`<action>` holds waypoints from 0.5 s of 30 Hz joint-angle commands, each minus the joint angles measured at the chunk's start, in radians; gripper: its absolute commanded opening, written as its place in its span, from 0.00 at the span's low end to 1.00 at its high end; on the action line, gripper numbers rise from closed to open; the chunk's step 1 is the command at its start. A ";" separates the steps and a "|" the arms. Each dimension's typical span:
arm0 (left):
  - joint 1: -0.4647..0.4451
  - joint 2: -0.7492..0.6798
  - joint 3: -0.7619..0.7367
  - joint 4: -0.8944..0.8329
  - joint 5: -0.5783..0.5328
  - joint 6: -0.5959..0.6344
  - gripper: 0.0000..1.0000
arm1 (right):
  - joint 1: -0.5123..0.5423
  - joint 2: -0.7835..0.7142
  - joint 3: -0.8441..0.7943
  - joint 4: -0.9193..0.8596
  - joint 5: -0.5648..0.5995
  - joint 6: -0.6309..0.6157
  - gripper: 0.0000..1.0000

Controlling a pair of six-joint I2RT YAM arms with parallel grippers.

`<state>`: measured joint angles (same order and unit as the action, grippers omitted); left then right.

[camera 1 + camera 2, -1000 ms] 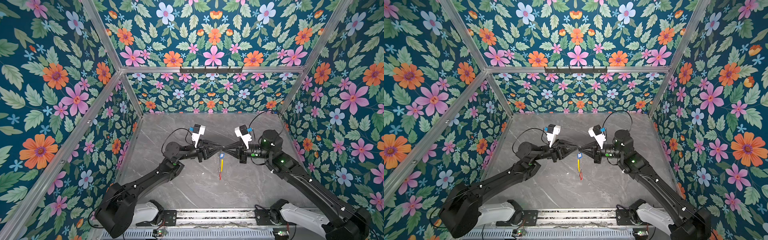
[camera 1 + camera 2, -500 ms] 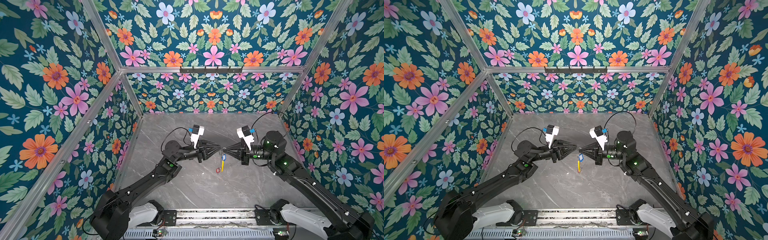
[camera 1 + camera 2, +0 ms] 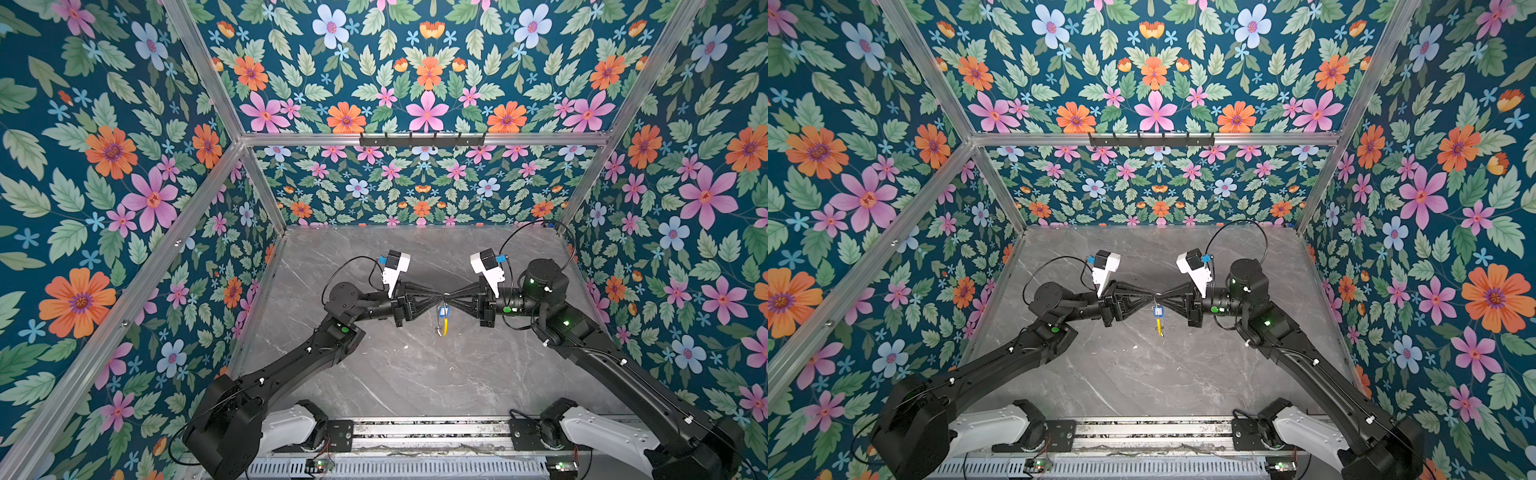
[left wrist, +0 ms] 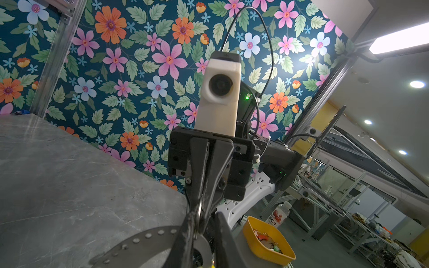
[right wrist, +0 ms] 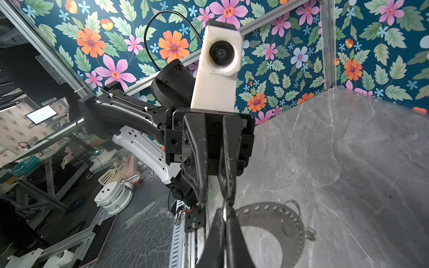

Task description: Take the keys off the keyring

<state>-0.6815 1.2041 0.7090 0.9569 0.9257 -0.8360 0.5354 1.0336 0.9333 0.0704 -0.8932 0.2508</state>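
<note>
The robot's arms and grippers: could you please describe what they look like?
Both the left arm and right arm are black, with white base covers and small green lights. The left gripper and right gripper have black, tapering, trussed fingers. A white camera housing with a looping black cable tops each wrist.

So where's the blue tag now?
In both top views the blue tag hangs centrally, just below where the left pincer and right pincer meet, with the yellow sleeve of the keyring beneath it.
</note>
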 commanded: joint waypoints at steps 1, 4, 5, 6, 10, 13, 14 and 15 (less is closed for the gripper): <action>-0.003 0.002 0.006 0.022 0.020 -0.005 0.20 | 0.001 0.006 0.010 0.042 0.011 0.001 0.00; -0.003 0.003 0.007 0.005 0.013 0.006 0.17 | 0.001 0.006 0.014 0.043 0.017 0.002 0.00; -0.003 0.002 0.009 0.001 0.009 0.008 0.16 | 0.001 0.008 0.015 0.042 0.014 0.002 0.00; -0.001 0.000 0.010 -0.003 0.008 0.010 0.14 | 0.001 0.008 0.016 0.042 0.014 0.002 0.00; -0.004 -0.002 0.013 -0.006 0.003 0.014 0.09 | 0.003 0.012 0.013 0.052 0.005 0.012 0.00; -0.010 -0.002 0.015 -0.006 -0.004 0.021 0.06 | 0.009 0.017 0.009 0.058 0.005 0.016 0.00; -0.013 -0.004 0.015 -0.007 -0.008 0.027 0.05 | 0.013 0.018 0.009 0.058 0.008 0.015 0.00; -0.016 -0.006 0.016 -0.012 -0.014 0.035 0.04 | 0.015 0.020 0.010 0.058 0.008 0.015 0.00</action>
<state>-0.6888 1.2045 0.7147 0.9218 0.9127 -0.8242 0.5426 1.0477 0.9394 0.0826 -0.8864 0.2661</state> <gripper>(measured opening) 0.052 0.051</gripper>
